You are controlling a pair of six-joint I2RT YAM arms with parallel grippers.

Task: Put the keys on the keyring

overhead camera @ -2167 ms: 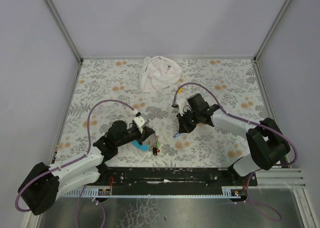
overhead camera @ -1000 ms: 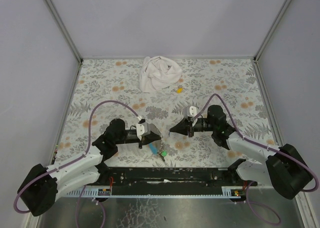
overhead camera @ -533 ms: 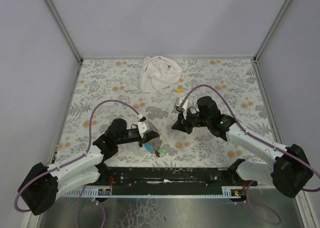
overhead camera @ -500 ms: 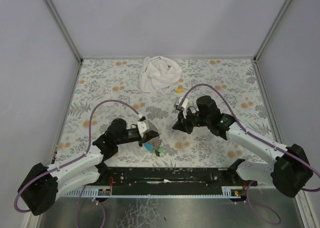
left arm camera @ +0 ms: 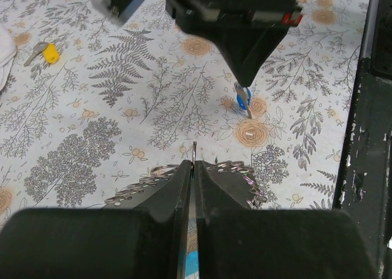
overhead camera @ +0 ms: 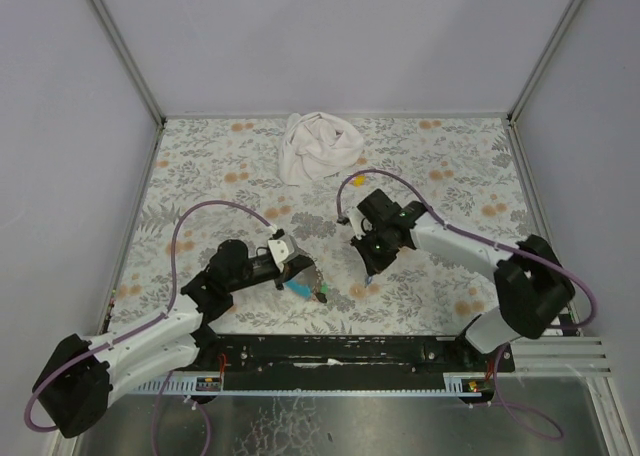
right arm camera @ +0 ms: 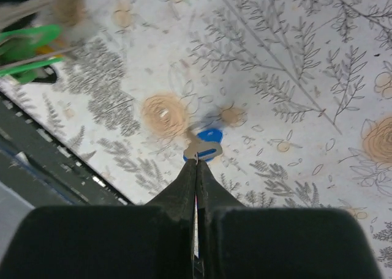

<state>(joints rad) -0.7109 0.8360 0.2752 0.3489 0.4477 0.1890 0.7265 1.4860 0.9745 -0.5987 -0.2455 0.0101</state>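
Note:
My left gripper (overhead camera: pixel 299 275) is shut on the keyring (left arm camera: pixel 193 149). The thin ring's edge sticks up between the fingertips, with linked small rings to either side. The blue strap (overhead camera: pixel 299 287) and green keys (overhead camera: pixel 321 294) hang below it. The green keys show blurred at the top left of the right wrist view (right arm camera: pixel 27 46). My right gripper (overhead camera: pixel 371 267) points down, shut on the head of the blue-capped key (right arm camera: pixel 205 147), which it holds just above the table. That key also shows in the left wrist view (left arm camera: pixel 242 98), ahead and to the right of the ring.
A white cloth (overhead camera: pixel 318 146) lies bunched at the back of the flowered table (overhead camera: pixel 200 166). A yellow-capped key (left arm camera: pixel 44 51) lies near it. The black base rail (overhead camera: pixel 340 351) runs along the near edge, close to both grippers.
The right arm has swung and its wrist has turned, so its gripper now points down nearer the front with the blue key at its tips. The left gripper has shifted slightly with the keyring.

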